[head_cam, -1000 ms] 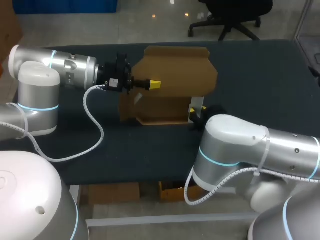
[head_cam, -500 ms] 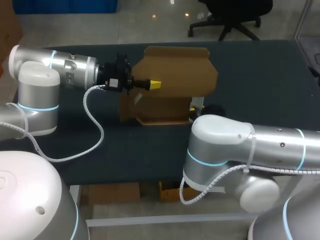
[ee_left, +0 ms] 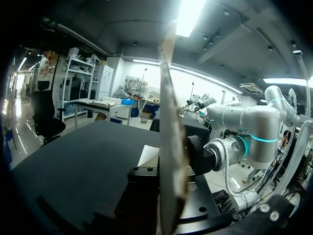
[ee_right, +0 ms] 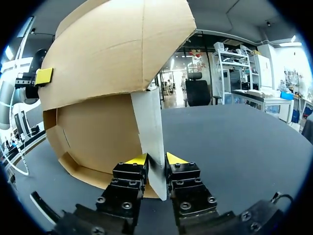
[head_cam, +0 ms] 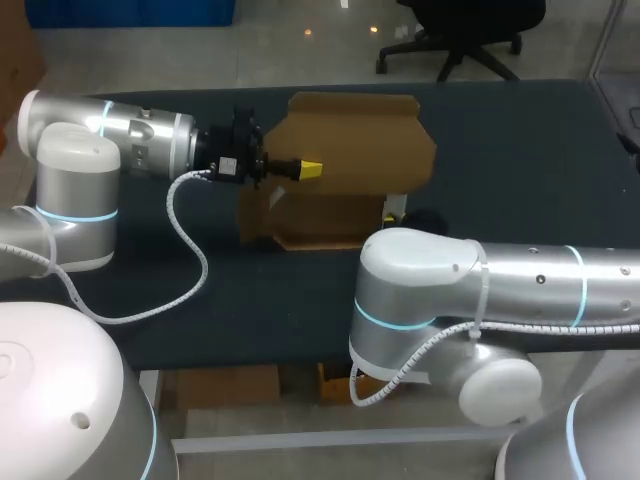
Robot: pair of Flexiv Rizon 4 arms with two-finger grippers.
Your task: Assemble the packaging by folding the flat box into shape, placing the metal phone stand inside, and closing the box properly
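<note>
The dark worktop (head_cam: 520,140) carried the half-folded cardboard box (head_cam: 350,140) near its middle, with the broad lid panel upright. A pale grey panel (ee_right: 149,127) stood at the box's right end — flap or stand, I could not tell. The left hand (head_cam: 305,168) pinched the lid's left edge; the right hand (ee_right: 155,159) was closing on the grey panel's near edge.

Brown cardboard box (head_cam: 350,150): matt, fibrous, raw cut edges. Dark table top (head_cam: 520,130): matt, cloth-like. My silver-white arm shells (head_cam: 520,285): smooth, satin sheen.
</note>
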